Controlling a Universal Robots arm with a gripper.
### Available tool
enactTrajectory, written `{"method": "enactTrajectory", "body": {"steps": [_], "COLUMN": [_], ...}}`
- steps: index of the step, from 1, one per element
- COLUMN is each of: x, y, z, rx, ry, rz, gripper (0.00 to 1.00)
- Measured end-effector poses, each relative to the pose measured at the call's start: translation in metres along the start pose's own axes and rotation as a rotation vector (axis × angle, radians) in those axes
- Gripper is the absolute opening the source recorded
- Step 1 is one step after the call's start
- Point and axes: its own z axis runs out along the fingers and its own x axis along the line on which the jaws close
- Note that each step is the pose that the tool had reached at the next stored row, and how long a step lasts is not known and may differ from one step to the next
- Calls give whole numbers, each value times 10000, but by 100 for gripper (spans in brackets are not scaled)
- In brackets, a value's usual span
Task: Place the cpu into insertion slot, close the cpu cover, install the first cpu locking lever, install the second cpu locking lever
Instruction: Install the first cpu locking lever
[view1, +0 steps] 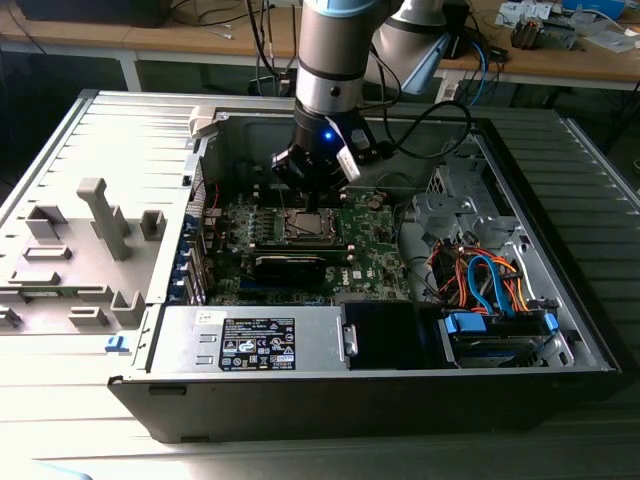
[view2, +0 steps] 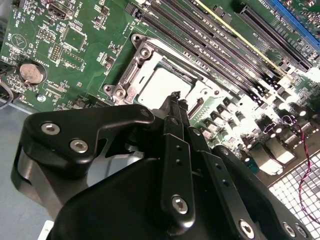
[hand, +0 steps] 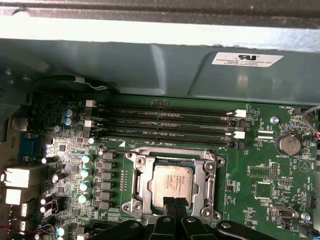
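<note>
CPU (hand: 172, 186) lies flat in the insertion slot (hand: 141, 186) on the green board (hand: 260, 170), cpu cover (hand: 170, 152) around it; gripper (view2: 174, 96), fingers pinched together on nothing, hovers just over the chip's edge; judgement: stay vertical, press evenly, avoid skewing the chip.

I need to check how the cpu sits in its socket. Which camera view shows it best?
The first wrist view: the cpu faces the camera, lying inside the silvery frame, only its near edge hidden by the tool. The second wrist view shows it slanted, partly behind the tool. In the exterior view it is small under the arm.
</note>
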Motion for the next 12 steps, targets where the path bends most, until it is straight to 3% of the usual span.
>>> {"method": "enactTrajectory", "body": {"steps": [12], "x": [2], "y": [0], "z": [-40], "rx": [2], "ry": [1], "rz": [0], "gripper": [11]}}
